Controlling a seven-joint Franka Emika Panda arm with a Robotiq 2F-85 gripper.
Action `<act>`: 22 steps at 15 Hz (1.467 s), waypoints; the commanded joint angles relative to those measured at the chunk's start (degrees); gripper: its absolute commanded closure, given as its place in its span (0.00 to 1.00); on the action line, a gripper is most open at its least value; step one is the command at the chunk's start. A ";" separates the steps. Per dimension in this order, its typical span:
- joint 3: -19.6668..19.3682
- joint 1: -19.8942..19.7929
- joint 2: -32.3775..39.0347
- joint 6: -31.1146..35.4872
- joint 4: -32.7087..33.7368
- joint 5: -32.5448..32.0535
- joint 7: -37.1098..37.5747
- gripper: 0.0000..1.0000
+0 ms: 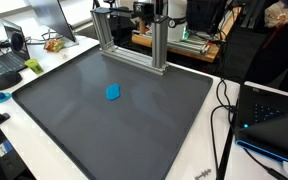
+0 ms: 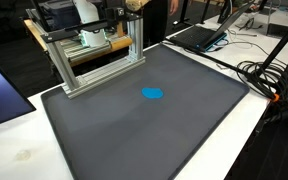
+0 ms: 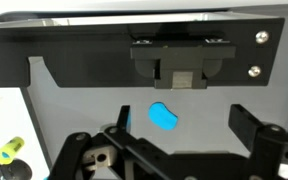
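Hanging with the one claw (image 3: pixel 187 140) gaping fully and gripping nothing, facing one blue lump (image 3: pixel 164 118) lying mid-way on one grey mat (image 1: pixel 134 135), apart from one aluminium frame (image 1: pixel 134 45).

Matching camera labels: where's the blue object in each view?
Exterior view: blue object left of picture centre, mid-mat.
Exterior view: blue object about picture centre, mid-mat.
Wrist view: blue object just right of centre, lower middle.
Shared landmark: the grey mat under it.
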 commanded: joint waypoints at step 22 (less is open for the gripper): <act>1.06 1.01 29.53 -3.45 31.19 -0.04 4.89 0.00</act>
